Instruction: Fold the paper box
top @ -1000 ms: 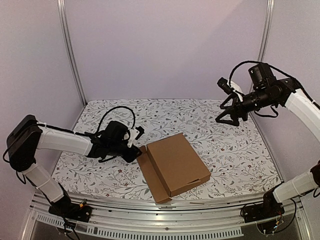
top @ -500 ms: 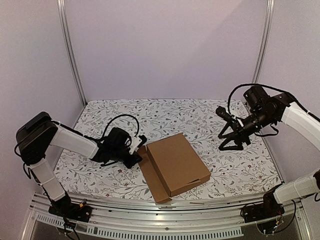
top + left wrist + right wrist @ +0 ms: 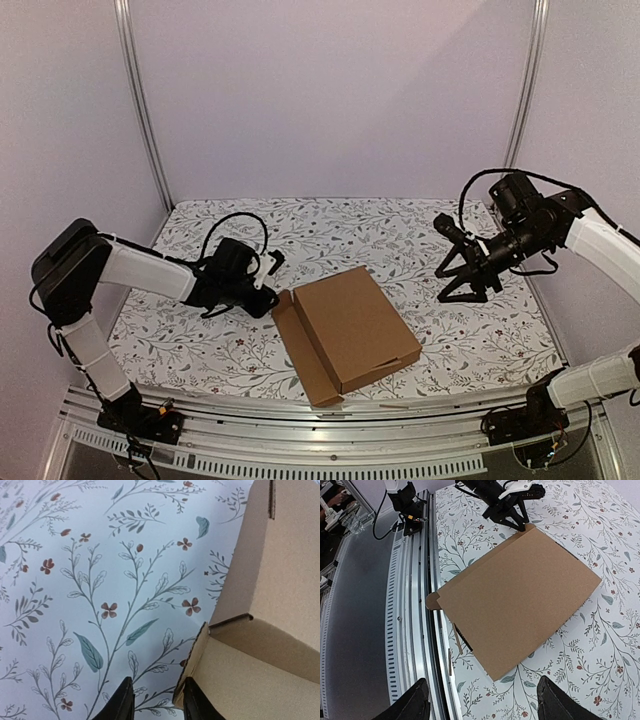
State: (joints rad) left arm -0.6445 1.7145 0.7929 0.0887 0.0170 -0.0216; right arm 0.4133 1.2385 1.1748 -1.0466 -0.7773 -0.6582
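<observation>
right fingers lowered | left fingers cropped, beside paper box flap

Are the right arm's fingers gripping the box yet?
No, the right fingers stand apart in the air to the right of the paper box, holding nothing.

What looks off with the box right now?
The paper box is closed but lies askew to the front rail. The flap along its left side is untucked and splays outward beside the box. No damage shows.
</observation>
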